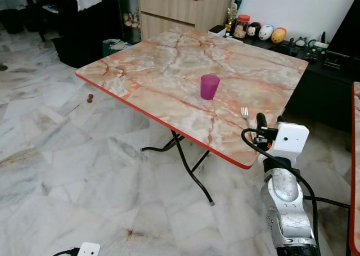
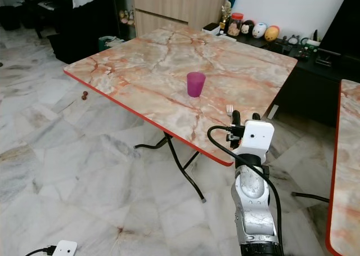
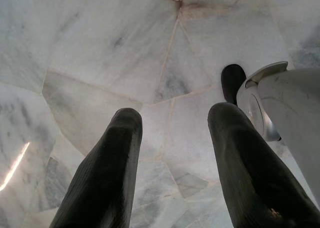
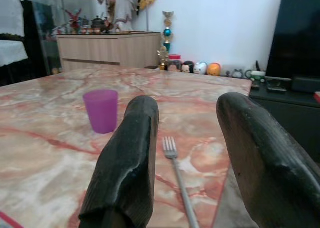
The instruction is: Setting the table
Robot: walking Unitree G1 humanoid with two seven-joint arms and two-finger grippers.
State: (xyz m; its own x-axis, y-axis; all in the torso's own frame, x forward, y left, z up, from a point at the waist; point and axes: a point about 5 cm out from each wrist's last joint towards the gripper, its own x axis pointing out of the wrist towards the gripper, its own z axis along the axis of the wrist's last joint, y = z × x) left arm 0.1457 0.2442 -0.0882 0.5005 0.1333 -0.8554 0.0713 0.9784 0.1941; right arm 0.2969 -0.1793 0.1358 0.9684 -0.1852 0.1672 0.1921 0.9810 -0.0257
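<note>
Fingers of the right gripper [image 4: 187, 153] are spread wide apart, and they hold nothing. They hang well above the near edge of the table [image 1: 169, 59], one on each side of the fork [image 4: 176, 180]. They touch neither the fork nor the table top.

The left gripper [image 3: 172, 163] is open wide too, and it has nothing in it. It points down at the pale marble floor [image 3: 100, 47], beside a grey and white part of the robot.

The fork is thin and silver. It lies flat on the table near the edge by the robot, with its prongs pointing away toward the far side. A purple cup [image 1: 209, 86] stands upright near the middle of the table, well apart from the fork. It looks like see-through plastic.

The table top is pink and orange marble with a red rim, and it sits on thin black folding legs.

The right arm [image 2: 253, 205] is silver and comes up from below, with a white box at the wrist and a black cable looping beside it. It reaches forward to the table edge. The left arm hangs down low.
</note>
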